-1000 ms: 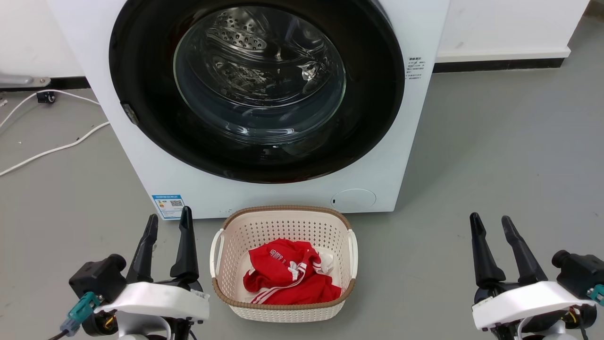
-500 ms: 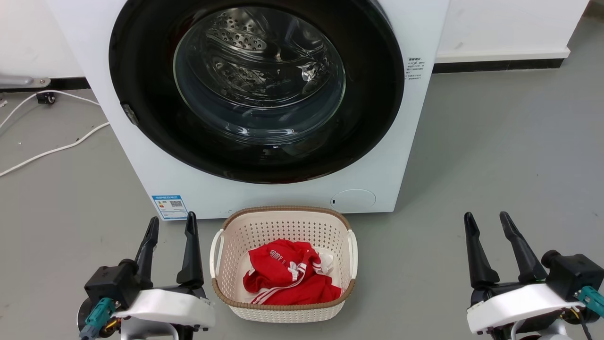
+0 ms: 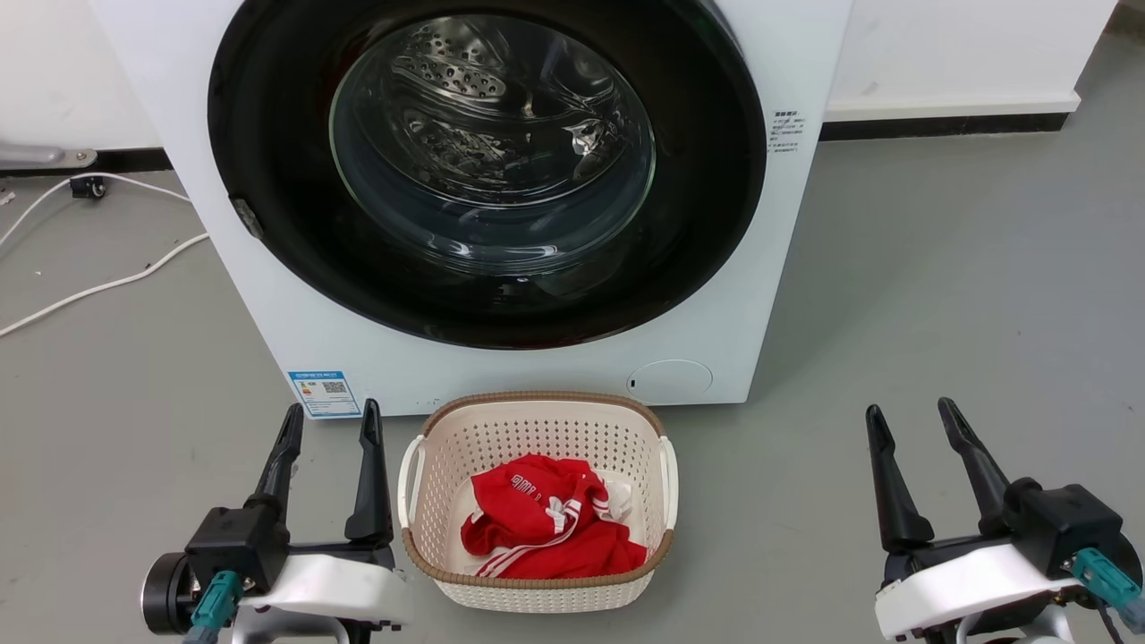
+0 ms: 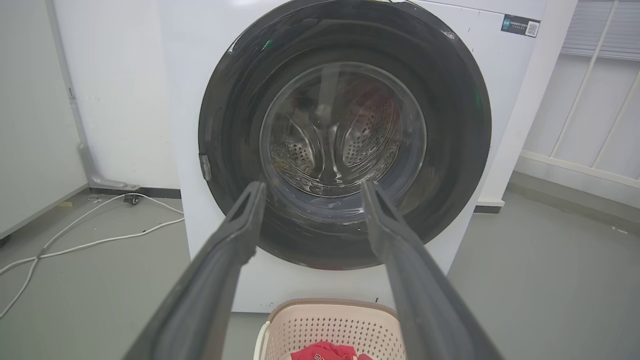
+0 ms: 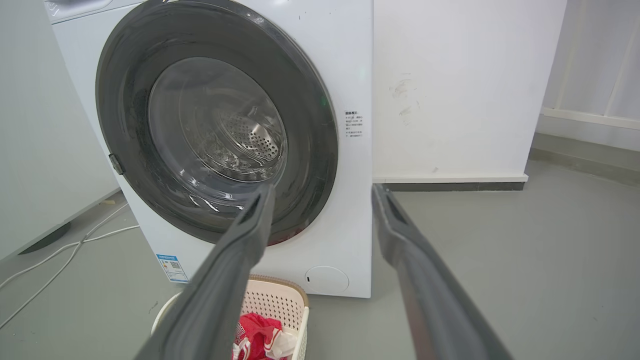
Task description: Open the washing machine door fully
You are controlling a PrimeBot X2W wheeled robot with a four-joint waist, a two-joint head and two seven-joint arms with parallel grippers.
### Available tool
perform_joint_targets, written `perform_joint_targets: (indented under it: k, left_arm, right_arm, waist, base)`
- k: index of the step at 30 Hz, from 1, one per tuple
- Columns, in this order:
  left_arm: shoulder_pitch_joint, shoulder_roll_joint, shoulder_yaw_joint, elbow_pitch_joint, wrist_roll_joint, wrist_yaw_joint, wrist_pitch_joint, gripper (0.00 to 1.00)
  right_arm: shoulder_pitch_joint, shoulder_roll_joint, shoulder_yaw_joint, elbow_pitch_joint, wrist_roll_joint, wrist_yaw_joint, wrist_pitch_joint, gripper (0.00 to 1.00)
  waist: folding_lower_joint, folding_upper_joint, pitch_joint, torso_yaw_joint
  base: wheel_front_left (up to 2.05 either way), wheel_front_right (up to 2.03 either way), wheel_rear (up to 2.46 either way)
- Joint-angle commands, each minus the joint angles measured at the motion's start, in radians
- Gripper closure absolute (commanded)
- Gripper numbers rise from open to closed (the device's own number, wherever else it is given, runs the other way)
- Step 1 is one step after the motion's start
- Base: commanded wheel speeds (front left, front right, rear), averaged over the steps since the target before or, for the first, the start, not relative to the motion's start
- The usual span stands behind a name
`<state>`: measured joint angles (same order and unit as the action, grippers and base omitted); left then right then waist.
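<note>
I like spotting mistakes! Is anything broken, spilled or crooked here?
Nothing broken or spilled. The washing machine door sits shut and even. Only loose white cables trail over the floor on the left of the washing machine.

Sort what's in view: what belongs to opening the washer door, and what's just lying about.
For the job: washing machine door, shut; washing machine; left hand and right hand, both open, clear of the door.
Lying about: laundry basket before the machine; red garment in it; white cables on the floor.
</note>
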<state>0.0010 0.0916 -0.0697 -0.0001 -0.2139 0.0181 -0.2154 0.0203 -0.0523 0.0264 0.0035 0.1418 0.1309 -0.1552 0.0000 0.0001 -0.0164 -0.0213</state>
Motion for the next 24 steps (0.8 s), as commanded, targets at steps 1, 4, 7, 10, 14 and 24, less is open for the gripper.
perform_joint_targets:
  k: [1,4,7,10,14,24]
  left_arm:
    - [0.01,0.004,-0.003,-0.011,0.02,0.004,-0.008,0.0]
    - [0.013,0.003,-0.004,-0.016,0.042,0.008,-0.013,0.0]
    - [0.013,0.001,-0.005,-0.022,0.065,0.009,-0.019,0.0]
    - [0.015,0.0,-0.006,-0.026,0.085,0.009,-0.025,0.0]
    - [0.019,-0.005,-0.005,-0.031,0.111,0.011,-0.032,0.0]
    - [0.034,-0.019,0.004,-0.04,0.166,0.013,-0.05,0.0]
  right_arm:
    - [0.0,0.002,0.003,-0.009,-0.019,0.0,-0.007,0.0]
    - [0.002,0.002,0.004,-0.01,-0.037,0.0,-0.009,0.0]
    - [0.004,0.002,0.005,-0.011,-0.051,0.0,-0.012,0.0]
    - [0.006,0.003,0.006,-0.008,-0.06,0.0,-0.013,0.0]
    - [0.007,0.003,0.008,-0.005,-0.074,0.0,-0.016,0.0]
    - [0.013,0.003,0.015,0.001,-0.108,0.0,-0.025,0.0]
  waist:
    - [0.0,-0.0001,0.0,-0.001]
    - [0.0,-0.0001,-0.001,-0.002]
    - [0.0,-0.0001,-0.002,-0.003]
    - [0.0,-0.0001,-0.003,-0.003]
    - [0.0,-0.0001,-0.003,-0.004]
    - [0.0,-0.0001,-0.008,-0.006]
  base:
    - [0.0,0.0,0.0]
    - [0.0,0.0,0.0]
    - [0.0,0.0,0.0]
    - [0.0,0.0,0.0]
    - [0.0,0.0,0.0]
    - [0.0,0.0,0.0]
